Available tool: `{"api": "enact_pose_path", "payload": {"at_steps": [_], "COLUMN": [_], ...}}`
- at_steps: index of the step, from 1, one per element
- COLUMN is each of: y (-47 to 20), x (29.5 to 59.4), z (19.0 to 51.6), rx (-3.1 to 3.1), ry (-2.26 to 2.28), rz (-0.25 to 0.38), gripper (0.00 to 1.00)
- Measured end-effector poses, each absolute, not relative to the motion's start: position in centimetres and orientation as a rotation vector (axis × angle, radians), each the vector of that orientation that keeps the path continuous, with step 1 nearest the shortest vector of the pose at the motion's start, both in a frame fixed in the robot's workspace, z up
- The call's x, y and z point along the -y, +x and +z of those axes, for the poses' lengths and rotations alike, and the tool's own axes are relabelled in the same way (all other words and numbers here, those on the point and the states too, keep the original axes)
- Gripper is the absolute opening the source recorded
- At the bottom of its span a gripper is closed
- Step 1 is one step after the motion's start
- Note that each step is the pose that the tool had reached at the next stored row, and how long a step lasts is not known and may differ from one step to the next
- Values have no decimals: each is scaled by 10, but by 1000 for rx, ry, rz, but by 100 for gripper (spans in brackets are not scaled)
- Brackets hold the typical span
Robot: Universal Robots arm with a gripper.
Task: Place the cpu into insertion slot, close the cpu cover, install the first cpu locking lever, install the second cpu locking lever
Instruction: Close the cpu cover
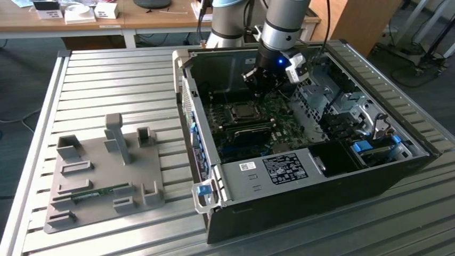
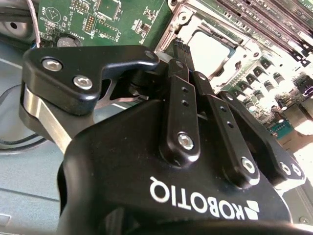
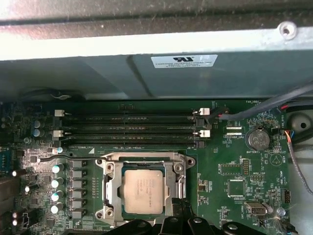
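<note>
Landmark: the insertion slot (image 3: 117, 193) on the green motherboard (image 3: 234, 161) is taken as reference for all places.
Cpu: the cpu (image 3: 143, 192) is seated flat inside the slot, with its silvery top facing up.
Cpu cover: the cpu cover (image 3: 106, 188) appears to be lowered around the cpu, whose top is seen through its window.
Pincer: the fingertips of the pincer (image 3: 182, 208) are brought together, and nothing is seen held between them.
Key relation: the pincer is placed just beside the slot, at the edge that is opposite to the memory slots (image 3: 129, 132). It is judged that the cpu lies from the tips toward those slots. Whether the tips touch the cover cannot be told.
Long axis: the cpu is square, so no long axis is given. The memory slots run parallel to the slot's far edge.
Levers: whether they are locked cannot be told.
Containers: the computer case (image 1: 320, 197) on the counter (image 1: 114, 80) holds the motherboard. Well apart from the slot, a grey holder (image 1: 99, 154) carries one memory stick (image 1: 91, 193).
</note>
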State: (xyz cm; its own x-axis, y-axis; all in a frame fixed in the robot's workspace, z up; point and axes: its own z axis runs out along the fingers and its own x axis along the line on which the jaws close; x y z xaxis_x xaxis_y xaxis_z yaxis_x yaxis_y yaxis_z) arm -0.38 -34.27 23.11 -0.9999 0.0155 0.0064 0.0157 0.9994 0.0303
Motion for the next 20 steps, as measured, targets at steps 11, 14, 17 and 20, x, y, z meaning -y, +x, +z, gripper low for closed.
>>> {"api": "enact_pose_path", "payload": {"at_steps": [11, 14, 17, 20], "y": [-7, -8, -9, -10], "x": [343, 343, 343, 343], "z": [231, 231, 231, 231], "rx": [3138, 3138, 3138, 3138], "ry": [-25, -25, -25, -25], "rz": [-48, -48, -48, -48], "gripper": [11, 11, 11, 11]}}
